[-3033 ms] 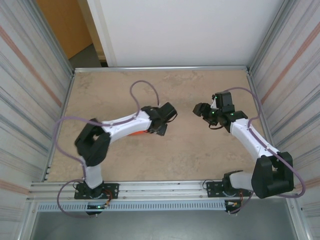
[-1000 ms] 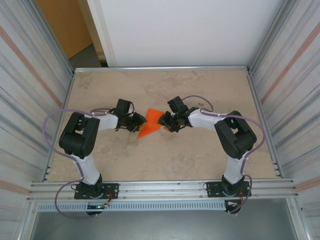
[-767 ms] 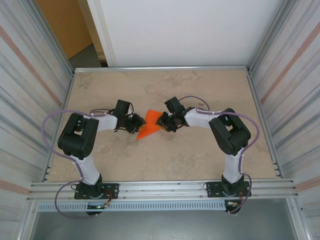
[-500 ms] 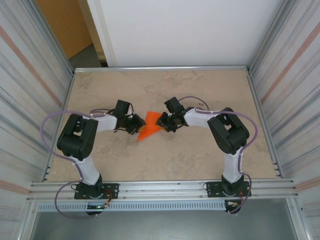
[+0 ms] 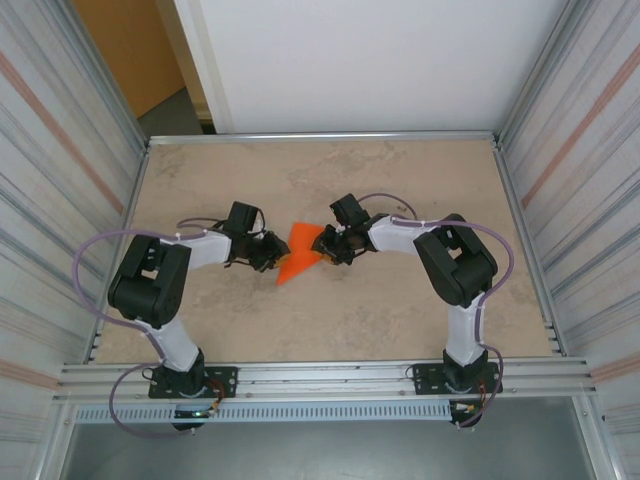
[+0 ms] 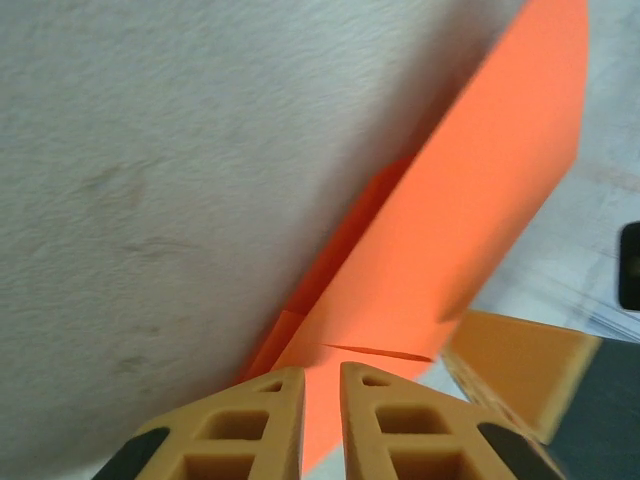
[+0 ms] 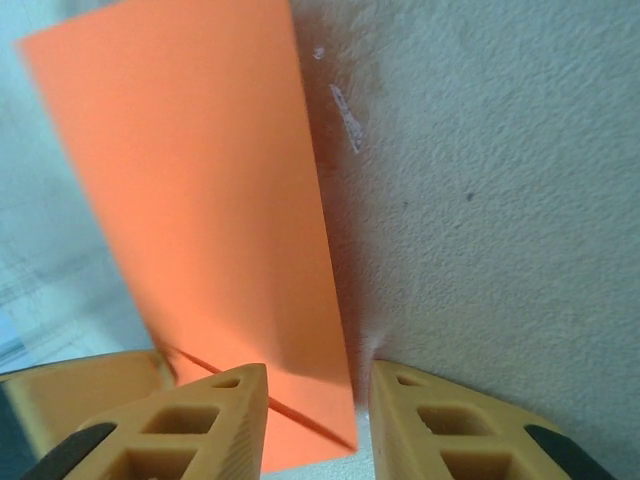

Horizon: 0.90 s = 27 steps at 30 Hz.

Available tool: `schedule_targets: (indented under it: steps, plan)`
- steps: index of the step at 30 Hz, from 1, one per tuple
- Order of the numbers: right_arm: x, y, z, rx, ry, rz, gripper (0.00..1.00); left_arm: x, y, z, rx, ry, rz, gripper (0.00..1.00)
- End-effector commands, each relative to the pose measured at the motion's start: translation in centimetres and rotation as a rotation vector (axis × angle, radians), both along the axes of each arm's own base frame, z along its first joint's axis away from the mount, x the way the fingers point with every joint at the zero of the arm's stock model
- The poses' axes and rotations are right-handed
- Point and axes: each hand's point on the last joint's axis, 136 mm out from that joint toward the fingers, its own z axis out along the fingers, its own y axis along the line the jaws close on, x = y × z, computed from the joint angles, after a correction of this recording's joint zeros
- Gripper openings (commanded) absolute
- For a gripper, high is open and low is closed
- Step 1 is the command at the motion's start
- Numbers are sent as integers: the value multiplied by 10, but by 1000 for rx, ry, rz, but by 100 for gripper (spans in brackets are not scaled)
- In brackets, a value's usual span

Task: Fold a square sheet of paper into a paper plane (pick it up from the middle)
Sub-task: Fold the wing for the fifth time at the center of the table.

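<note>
**Both grippers meet at the orange fold, open table all round**

The paper plane (image 5: pixel 298 255) is a thin, bright orange, pointed wedge with creased layers, lying mid-table. The left gripper (image 5: pixel 272 252) touches its left edge. In the left wrist view its ribbed tan jaws are drawn narrow, with the paper plane (image 6: pixel 460 220) loose in the slot of the left gripper (image 6: pixel 322 400). The right gripper (image 5: pixel 328 248) sits at the plane's right edge. In the right wrist view its jaws stand apart, and a corner of the paper plane (image 7: pixel 210 200) lies loose in the gap of the right gripper (image 7: pixel 318 410). The mottled beige table (image 5: pixel 400 310) lies bare beyond and nearer than the plane. The ribbed metal walls (image 5: pixel 60 200) stand well apart from it on either side.
</note>
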Motion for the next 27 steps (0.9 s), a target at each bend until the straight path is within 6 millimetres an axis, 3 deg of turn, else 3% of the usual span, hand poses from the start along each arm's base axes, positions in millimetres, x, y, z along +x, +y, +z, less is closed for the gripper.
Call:
schedule_targets:
  steps: [1, 4, 8, 16, 27]
  plan:
    - [0, -6, 5, -9, -15, 8, 35, -12, 7, -17, 43, 55, 8, 16]
    - [-3, -7, 9, -5, -18, 7, 41, -14, 9, -23, 42, 77, 31, 16]
    - [-8, -3, 4, 3, 2, 25, 40, -15, 12, -27, 23, 97, 58, 15]
    - [-15, 8, 5, 42, 11, 55, 32, -13, 8, -25, -81, 114, 88, 15]
    - [-13, 21, 11, 121, -16, 78, 23, -13, 7, -22, -91, 96, 79, 16]
